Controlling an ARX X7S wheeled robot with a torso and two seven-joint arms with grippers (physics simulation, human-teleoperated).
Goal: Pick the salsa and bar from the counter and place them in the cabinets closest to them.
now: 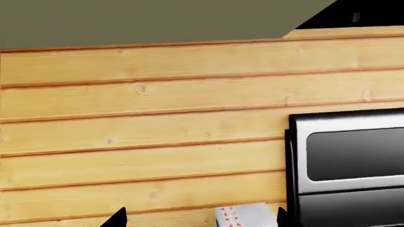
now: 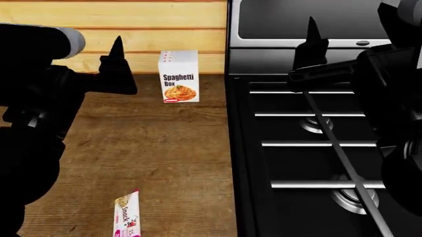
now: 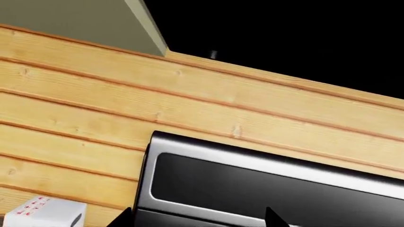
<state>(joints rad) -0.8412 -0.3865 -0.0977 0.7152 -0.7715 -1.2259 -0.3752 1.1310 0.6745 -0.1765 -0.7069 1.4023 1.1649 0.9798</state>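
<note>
**Nothing picked yet: bar is the first target, salsa out of view**

I have both arms raised over the scene and neither holds anything. In the left wrist view the two tips of my left end effector (image 1: 200,217) sit wide apart at the frame's lower edge, empty. The right end effector (image 3: 200,217) also shows two tips well spread, with nothing between them; it hangs above the stove (image 2: 316,148).

The bar (image 2: 126,215) lies flat near the worktop's (image 2: 165,148) front edge, well apart from the spaghetti box (image 2: 179,76), which stands upright at the back edge against the plank wall (image 2: 132,19), just beside the stove. I can't see the salsa in any view, and of the cabinets only an underside shows, at the top of both wrist views.

My judgement: this is the approach step for the bar. The left arm is the nearer one, so next I'd bring it back toward the front edge, tilt the wrist down, line the jaws across the bar's narrow width and lower. It is thin, so the tips must reach almost to the worktop. Finding the salsa will need the head turned.
</note>
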